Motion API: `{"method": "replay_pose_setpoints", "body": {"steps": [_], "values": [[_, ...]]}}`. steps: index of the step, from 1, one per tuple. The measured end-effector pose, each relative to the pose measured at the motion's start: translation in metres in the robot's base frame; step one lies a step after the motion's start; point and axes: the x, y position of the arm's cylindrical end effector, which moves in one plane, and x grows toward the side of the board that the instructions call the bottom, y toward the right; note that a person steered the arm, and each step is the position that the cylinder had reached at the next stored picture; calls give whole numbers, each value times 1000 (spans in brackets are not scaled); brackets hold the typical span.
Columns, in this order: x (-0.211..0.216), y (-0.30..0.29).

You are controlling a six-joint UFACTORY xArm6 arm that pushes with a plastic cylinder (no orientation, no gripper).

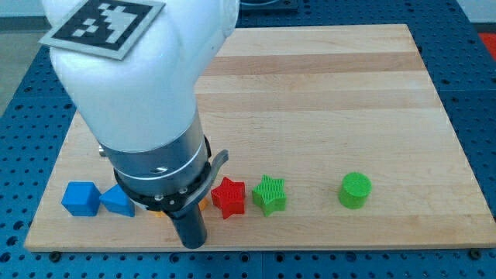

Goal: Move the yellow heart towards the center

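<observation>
My tip [191, 245] is at the view's bottom, near the board's front edge, just below and left of the red star [229, 197]. The arm's white body hides much of the board's left half. Thin yellow-orange slivers [201, 206] show on either side of the rod, right behind it; their shape cannot be made out, so I cannot tell if this is the yellow heart. No other yellow block shows.
A blue cube [80, 198] and a second blue block [118, 201] lie left of the rod. A green star [270, 194] sits right of the red star, and a green cylinder [356, 191] further right. The wooden board [325, 93] lies on a blue perforated table.
</observation>
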Motion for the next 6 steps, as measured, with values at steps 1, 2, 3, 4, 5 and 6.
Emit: {"method": "replay_pose_setpoints", "body": {"steps": [1,2,3,4,5,6], "values": [[-4,-1],[-14,-8],[-26,-16],[-37,-18],[-51,-18],[-68,-18]]}}
